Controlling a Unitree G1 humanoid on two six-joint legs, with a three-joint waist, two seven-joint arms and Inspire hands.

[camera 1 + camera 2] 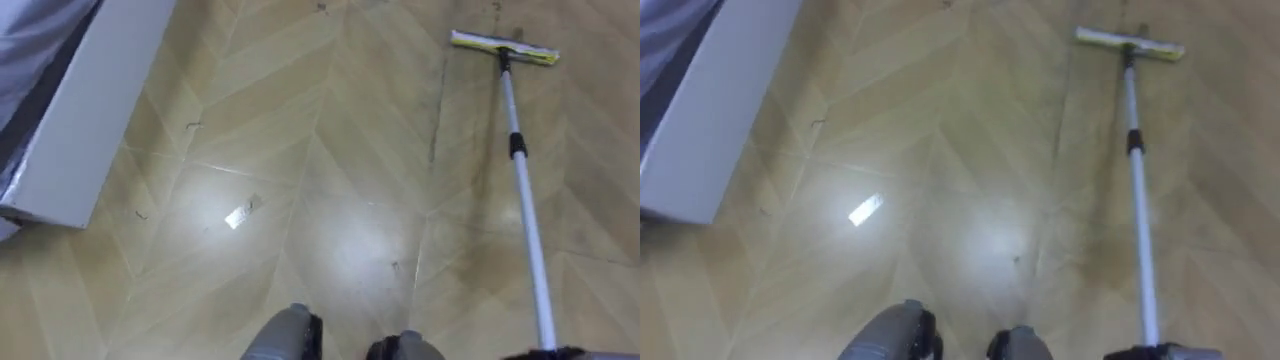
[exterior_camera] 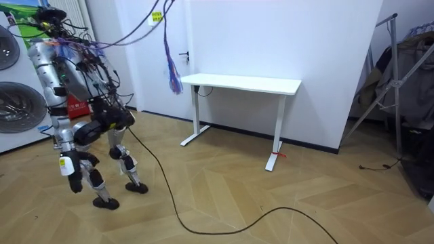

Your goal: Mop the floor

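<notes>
Underfoot, a wooden floor [image 1: 300,120] spread ahead of the robot, with a white panel [image 1: 90,110] along its left side. To the right reached the mop [image 1: 527,215], its long pole running almost straight away from the robot, and the flat head [image 1: 503,47] rested on the boards at the far end, crosswise to the pole. The pole's near end met the right robot hand [image 1: 1160,353] at the bottom edge, so that hand was plainly the nearer. Whether its fingers curled round the pole I could not tell. A small pale scrap [image 1: 240,213] lay well left of the pole.
</notes>
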